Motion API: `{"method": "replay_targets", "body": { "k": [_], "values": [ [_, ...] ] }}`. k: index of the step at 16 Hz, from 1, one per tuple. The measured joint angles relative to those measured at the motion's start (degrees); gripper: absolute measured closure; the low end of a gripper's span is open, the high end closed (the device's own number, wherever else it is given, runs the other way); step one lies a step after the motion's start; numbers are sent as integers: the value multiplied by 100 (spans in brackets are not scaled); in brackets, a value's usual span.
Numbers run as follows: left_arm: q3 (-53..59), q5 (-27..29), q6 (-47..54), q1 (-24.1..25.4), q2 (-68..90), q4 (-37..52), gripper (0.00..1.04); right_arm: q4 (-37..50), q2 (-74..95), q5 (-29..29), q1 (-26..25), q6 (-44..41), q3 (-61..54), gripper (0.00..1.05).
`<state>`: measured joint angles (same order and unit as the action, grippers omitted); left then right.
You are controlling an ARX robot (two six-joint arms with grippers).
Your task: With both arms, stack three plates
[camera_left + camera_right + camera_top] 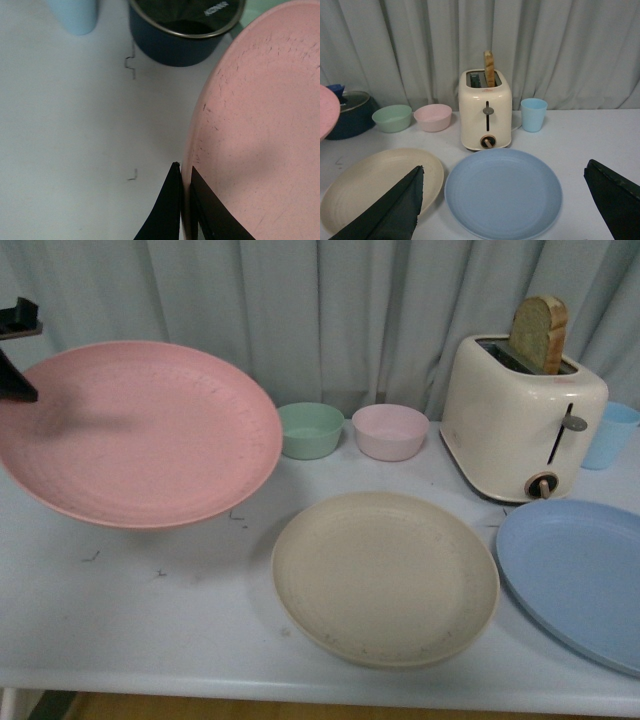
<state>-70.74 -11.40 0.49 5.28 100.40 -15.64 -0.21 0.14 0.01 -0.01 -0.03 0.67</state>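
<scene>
Your left gripper [184,172] is clamped on the rim of the pink plate [140,430]. It holds the plate raised and slightly tilted above the table [150,640], well left of the others, likely so it can clear them when carried over. The beige plate [385,575] lies flat at centre, and the blue plate [575,575] lies just beside it on the right. Your right gripper [504,170] hangs wide open and holds nothing, with the blue plate showing between its spread fingers.
</scene>
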Motion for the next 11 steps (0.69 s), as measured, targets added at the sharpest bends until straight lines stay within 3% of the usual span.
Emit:
{"method": "replay_targets", "body": {
  "k": [6,11],
  "values": [
    [302,195,-896,-1816,-170,417,102,0,0,0,0,0,0,6],
    [291,214,-1276,-2389,625,660,102,0,0,0,-2,0,0,6]
  ]
}}
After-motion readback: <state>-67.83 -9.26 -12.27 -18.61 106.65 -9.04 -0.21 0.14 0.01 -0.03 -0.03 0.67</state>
